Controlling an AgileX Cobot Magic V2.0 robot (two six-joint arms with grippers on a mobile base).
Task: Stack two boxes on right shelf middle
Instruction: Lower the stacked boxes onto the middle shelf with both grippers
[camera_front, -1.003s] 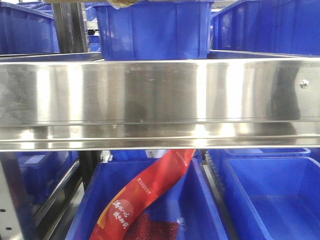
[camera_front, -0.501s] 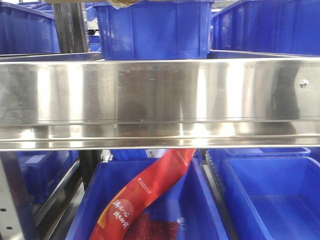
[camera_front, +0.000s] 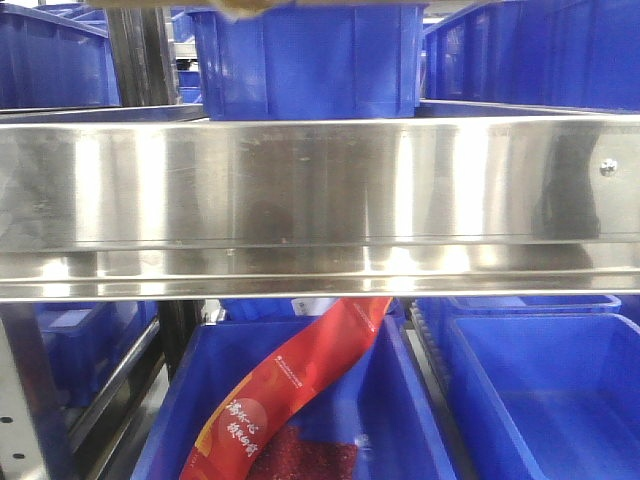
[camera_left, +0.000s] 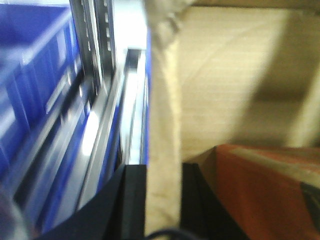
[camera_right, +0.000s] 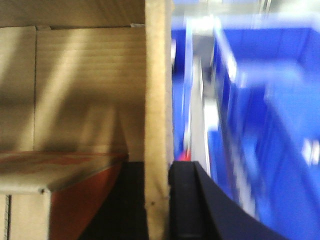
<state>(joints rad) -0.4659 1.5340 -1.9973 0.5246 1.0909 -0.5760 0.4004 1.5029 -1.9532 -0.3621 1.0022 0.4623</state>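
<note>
- Stainless steel fills the front-facing view: the shelf's mirror-like front rail (camera_front: 320, 200) runs from 9 to 3 o'clock. A blue bin (camera_front: 305, 60) stands on the shelf at 12 o'clock, and a sliver of brown cardboard (camera_front: 245, 8) shows at the top edge. Below the rail, a red printed packet (camera_front: 290, 390) leans in a blue bin (camera_front: 420, 420) at 6 o'clock, with another bin (camera_front: 550, 390) at 4 o'clock. Neither gripper shows here.
- Left wrist view, blurred: the left gripper (camera_left: 162, 200) is clamped on an upright wall of a cardboard box (camera_left: 235, 75), one black finger (camera_left: 132, 200) each side. An orange-red box (camera_left: 260, 190) lies inside at 5 o'clock; blue bins (camera_left: 30, 100) at 9 o'clock.
- Right wrist view: the right gripper (camera_right: 157, 200) pinches the cardboard box's wall (camera_right: 157, 100) likewise, one finger (camera_right: 185, 200) outside. Blurred bins (camera_right: 260, 125) sit at 3 o'clock.
</note>
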